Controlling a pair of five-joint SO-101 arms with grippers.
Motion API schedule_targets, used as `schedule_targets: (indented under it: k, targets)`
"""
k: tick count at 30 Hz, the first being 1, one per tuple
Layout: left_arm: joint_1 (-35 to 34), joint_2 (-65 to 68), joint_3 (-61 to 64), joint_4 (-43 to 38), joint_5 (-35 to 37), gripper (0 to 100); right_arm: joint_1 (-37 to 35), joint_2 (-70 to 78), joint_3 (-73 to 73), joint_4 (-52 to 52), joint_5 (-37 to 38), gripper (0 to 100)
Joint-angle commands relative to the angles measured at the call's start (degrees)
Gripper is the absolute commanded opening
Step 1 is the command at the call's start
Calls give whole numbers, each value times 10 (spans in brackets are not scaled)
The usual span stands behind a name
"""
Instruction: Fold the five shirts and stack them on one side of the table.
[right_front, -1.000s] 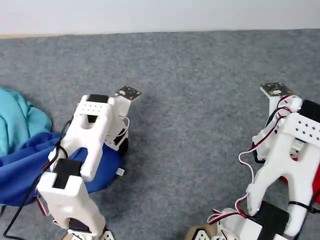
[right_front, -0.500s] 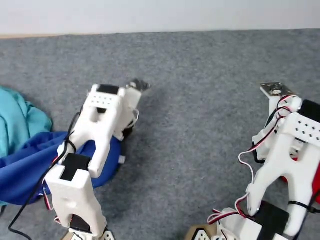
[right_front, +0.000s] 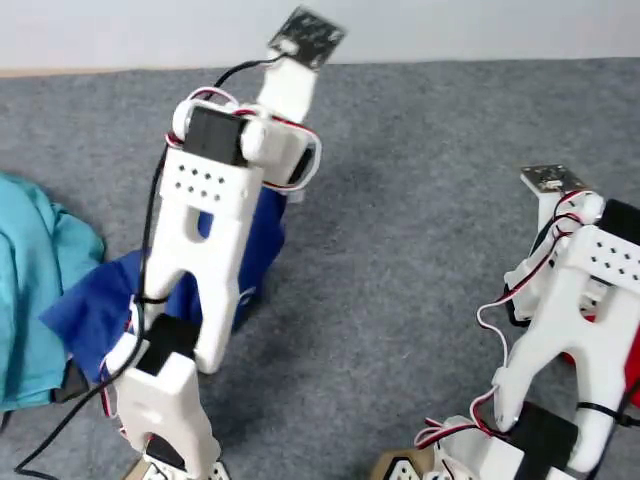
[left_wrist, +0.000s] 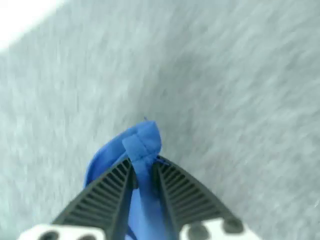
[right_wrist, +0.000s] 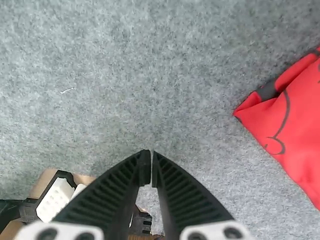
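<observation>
**Folding barely under way**

A crumpled teal cotton shirt (right_front: 30, 270) lies at the left of the grey felt table (right_front: 420, 180). The left gripper (left_wrist: 144, 165) pinches a dangling royal-blue fabric shirt (right_front: 95, 310). The right gripper (right_wrist: 151, 157), pressed together on nothing, hovers near a red printed shirt (right_wrist: 287, 145). Nothing looks stacked; most folding likely remains.

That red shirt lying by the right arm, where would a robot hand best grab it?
Probably at the pointed corner of the red shirt, by the dark trim. That corner juts onto the bare grey table, so the right hand, shut now, could open and come down from the bare side to pinch the edge. The rest lies flat, offering little to catch.
</observation>
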Motion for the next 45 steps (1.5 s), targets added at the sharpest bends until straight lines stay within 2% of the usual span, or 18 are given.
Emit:
schedule_targets:
  k: [1,6,13,18,22,31,37,39,41,45]
  targets:
    - [42,-45,-103,-12,3,2,-2,-20,-2,12,5,15]
    - [77,-45,-232,-47,3,2,-3,-19,-2,7,5,15]
    - [149,-46,-329,-47,-3,2,-4,-19,38,-20,5,15]
    - [143,-46,-336,15,-27,2,-6,-23,82,-44,5,15]
    - [98,-59,-321,15,-26,2,-6,-24,80,-66,5,14]
    - [-22,-124,-35,14,-28,2,-28,-22,80,-91,7,14]
    - [-136,-136,148,13,-32,2,-129,-22,72,-92,37,13]
    - [-181,-135,201,11,-62,2,-161,-20,62,-93,47,13]
    - [-220,-135,258,-7,-87,2,-195,-20,58,-101,58,13]
    - [-303,-136,349,-69,-91,2,-261,-19,62,-111,59,9]
